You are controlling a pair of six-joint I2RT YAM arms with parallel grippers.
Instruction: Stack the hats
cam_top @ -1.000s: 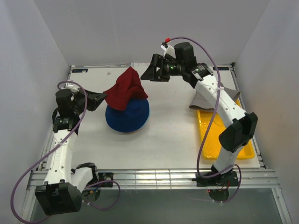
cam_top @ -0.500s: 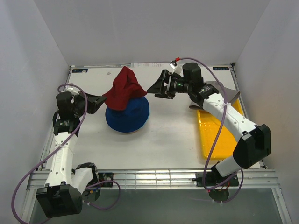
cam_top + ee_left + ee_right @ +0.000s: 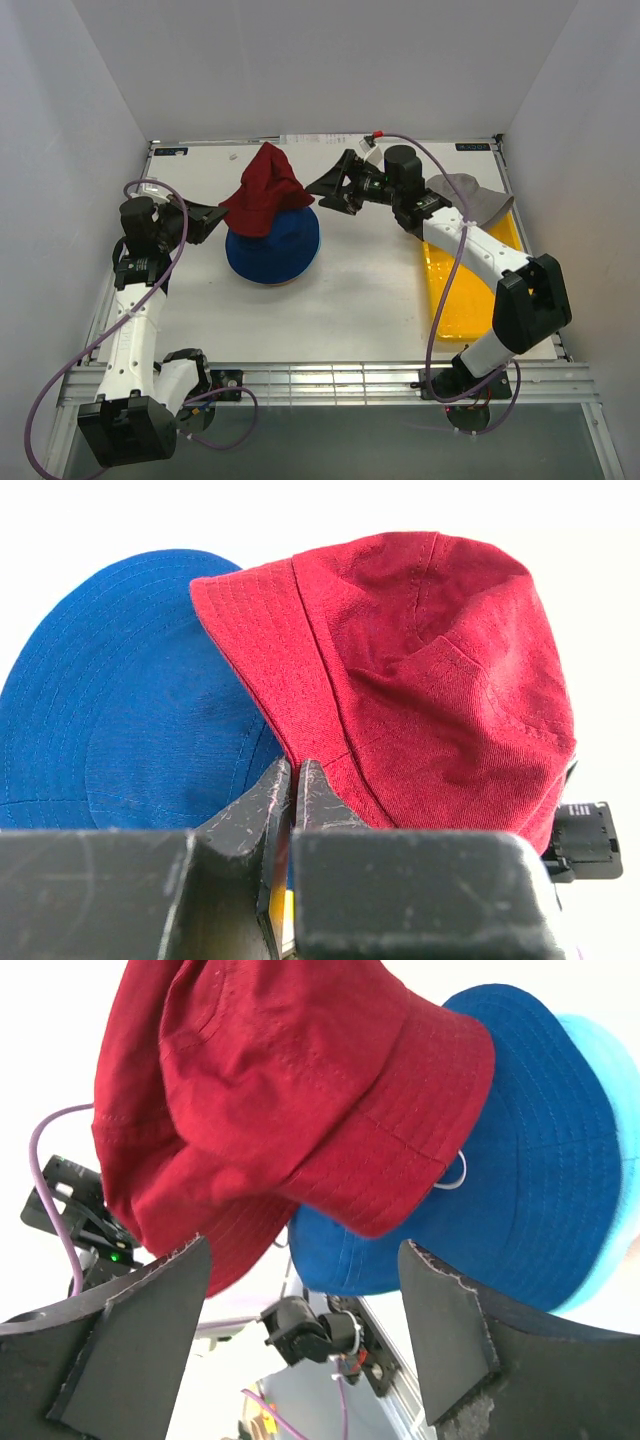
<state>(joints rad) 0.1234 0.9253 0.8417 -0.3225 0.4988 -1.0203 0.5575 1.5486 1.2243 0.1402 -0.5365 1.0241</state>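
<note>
So the red hat [image 3: 420,670] can go down over the blue hat [image 3: 120,700], my left gripper [image 3: 293,780] seems to pinch its brim, with my right gripper [image 3: 302,1250] wide open beside it.

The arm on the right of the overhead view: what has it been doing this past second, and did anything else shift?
The right gripper swung in from the far side, nearer, up to the dark red hat, jaws open, uncovering the grey hat on the yellow tray. Nothing was grabbed or released. The left gripper stays pinched on that hat's brim, over the blue hat.
</note>
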